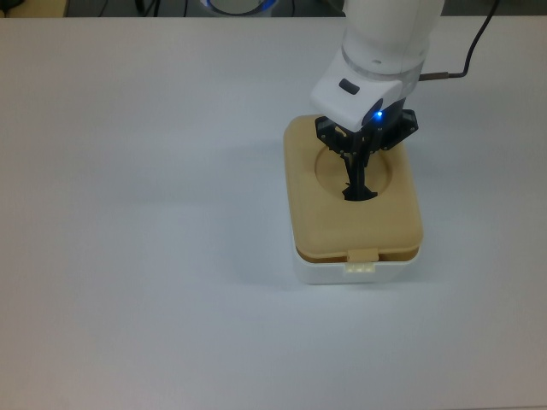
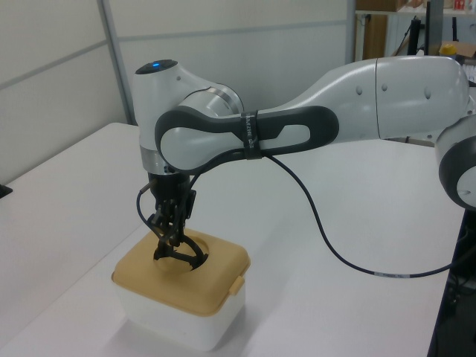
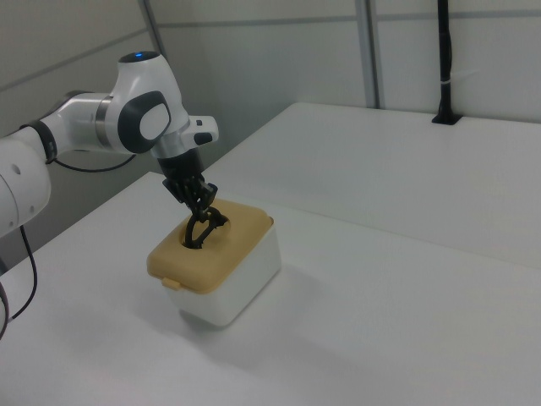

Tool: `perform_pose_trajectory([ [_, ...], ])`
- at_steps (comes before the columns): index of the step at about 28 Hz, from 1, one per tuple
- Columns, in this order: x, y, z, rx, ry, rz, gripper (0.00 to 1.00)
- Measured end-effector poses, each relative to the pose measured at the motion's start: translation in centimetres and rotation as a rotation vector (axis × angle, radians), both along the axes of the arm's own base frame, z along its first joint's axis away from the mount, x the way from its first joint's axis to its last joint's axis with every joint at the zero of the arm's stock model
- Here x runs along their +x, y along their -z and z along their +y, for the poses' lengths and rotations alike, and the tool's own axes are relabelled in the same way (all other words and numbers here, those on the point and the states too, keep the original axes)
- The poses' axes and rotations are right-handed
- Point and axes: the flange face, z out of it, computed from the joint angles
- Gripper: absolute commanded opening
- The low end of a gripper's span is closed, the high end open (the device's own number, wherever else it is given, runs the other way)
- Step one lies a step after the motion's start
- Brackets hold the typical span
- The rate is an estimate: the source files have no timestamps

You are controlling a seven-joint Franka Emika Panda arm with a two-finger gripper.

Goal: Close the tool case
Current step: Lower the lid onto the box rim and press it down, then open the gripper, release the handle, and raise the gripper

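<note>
- The claw [image 1: 357, 173] was clamped narrow on the black handle [image 1: 360, 193], which stood in the round recess [image 1: 329, 170] directly beneath it.
- Around the recess, the tan lid [image 1: 320, 219] lay flat under the claw, covering the white tub [image 1: 318, 272] of the tool case.
- Away from the claw, at the case's edge nearest the top view's bottom, the lid's tab [image 1: 363, 254] sat just above the tub's latch tab [image 1: 361, 267].
- Beyond, the case rested on the white table [image 1: 137, 222].

A tan lid [image 1: 352, 218] with a black handle [image 1: 358, 191] is sitting on the white tub [image 1: 355, 272]; above it, a blue light [image 1: 378, 108] is glowing on the white-and-grey arm [image 2: 297, 134].
</note>
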Motion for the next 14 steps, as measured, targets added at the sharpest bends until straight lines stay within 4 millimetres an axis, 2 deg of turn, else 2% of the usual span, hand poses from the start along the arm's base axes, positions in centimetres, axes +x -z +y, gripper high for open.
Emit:
perform_pose_trajectory([
  [1,0.0,0.0,0.01,0.0,0.002,0.0,0.58],
  [2,0.0,-0.01,0.03,0.001,0.004,-0.001,0.86],
  [3,0.01,-0.02,0.07,0.002,0.005,-0.002,1.0],
  [14,0.04,-0.13,0.15,0.005,0.012,-0.009,1.0],
])
